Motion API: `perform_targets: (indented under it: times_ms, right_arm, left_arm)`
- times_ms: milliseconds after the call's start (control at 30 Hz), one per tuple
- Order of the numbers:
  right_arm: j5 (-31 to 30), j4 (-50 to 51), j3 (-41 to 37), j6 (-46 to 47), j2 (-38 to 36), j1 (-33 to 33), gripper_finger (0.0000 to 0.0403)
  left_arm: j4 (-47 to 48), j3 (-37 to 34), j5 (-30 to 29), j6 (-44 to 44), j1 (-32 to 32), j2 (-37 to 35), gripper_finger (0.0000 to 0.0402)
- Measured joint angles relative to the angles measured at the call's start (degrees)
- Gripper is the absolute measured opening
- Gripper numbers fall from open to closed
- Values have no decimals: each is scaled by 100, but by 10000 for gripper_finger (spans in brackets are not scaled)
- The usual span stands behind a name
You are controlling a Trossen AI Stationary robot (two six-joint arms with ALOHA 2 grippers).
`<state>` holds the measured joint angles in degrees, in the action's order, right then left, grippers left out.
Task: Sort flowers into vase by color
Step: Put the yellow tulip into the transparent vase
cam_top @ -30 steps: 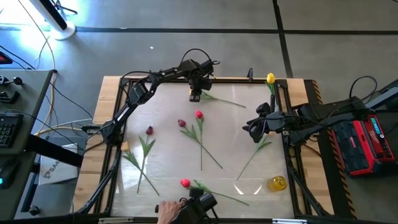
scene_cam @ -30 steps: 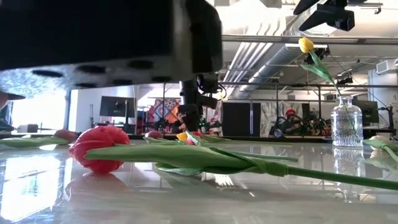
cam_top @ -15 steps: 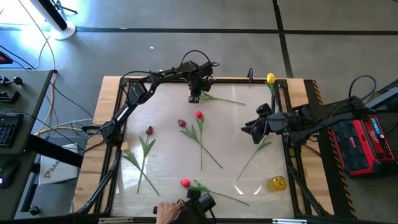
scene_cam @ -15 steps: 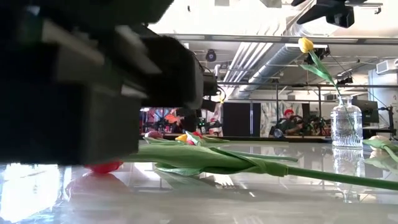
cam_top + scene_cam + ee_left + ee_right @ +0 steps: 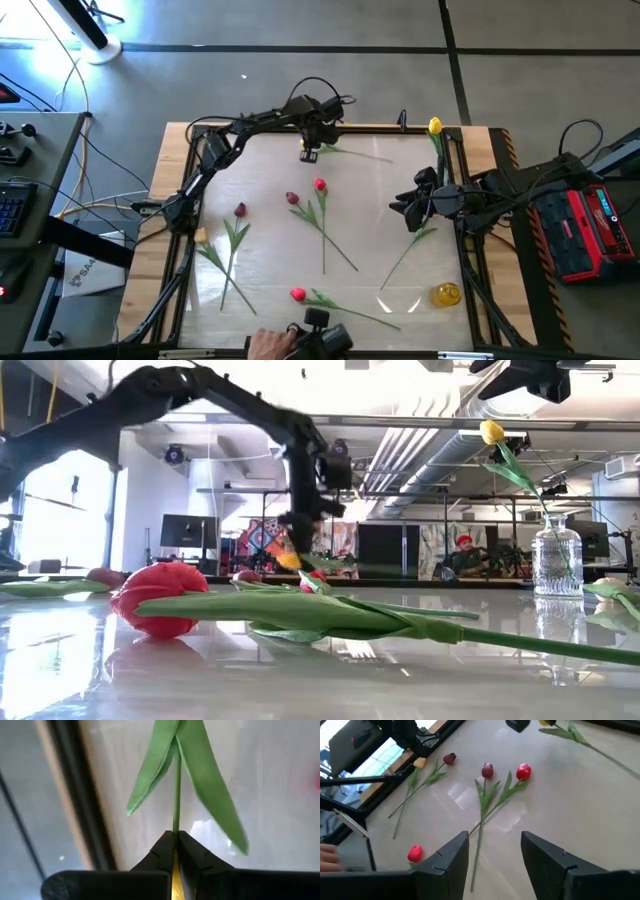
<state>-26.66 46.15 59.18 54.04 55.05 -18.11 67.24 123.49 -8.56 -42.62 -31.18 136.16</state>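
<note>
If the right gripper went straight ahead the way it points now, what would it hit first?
Probably a flower stem. The open right gripper faces across the table, and the long green stem below the maroon tulip lies directly ahead of its fingers. The red tulip lies farther on. Depth is hard to judge.

Left gripper [image 5: 311, 152] at the table's [image 5: 270, 300] far edge, left of centre, closed on a flower [image 5: 352, 154] whose stem trails right from it, just above the surface. Right gripper [image 5: 408, 207] near the right edge, mid-depth, fingers apart, over the top end of a flower [image 5: 405, 250] lying slantwise. Vase [image 5: 557, 561] at the far right corner with one flower [image 5: 435, 127] standing in it. Two flowers [image 5: 320, 215] side by side at centre. Two more [image 5: 232, 245] near the left edge. One flower [image 5: 335, 305] lies along the near edge. A person's hand [image 5: 266, 344] behind it at the near rim.
</note>
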Motion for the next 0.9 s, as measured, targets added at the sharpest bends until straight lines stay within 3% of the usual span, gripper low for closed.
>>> perform_targets:
  times_ms: [300,567,900]
  right_arm:
    - [-11,-12,0,-306,0,11,169]
    - [8,-355,0,-494,0,11,169]
    - [6,-860,0,-827,0,11,169]
  left_arm:
    - [41,6,-628,-617,416,-989,0]
    - [171,-375,-1906,-1837,1185,-1851,0]
    - [109,-530,-3049,-3147,2290,-2736,0]
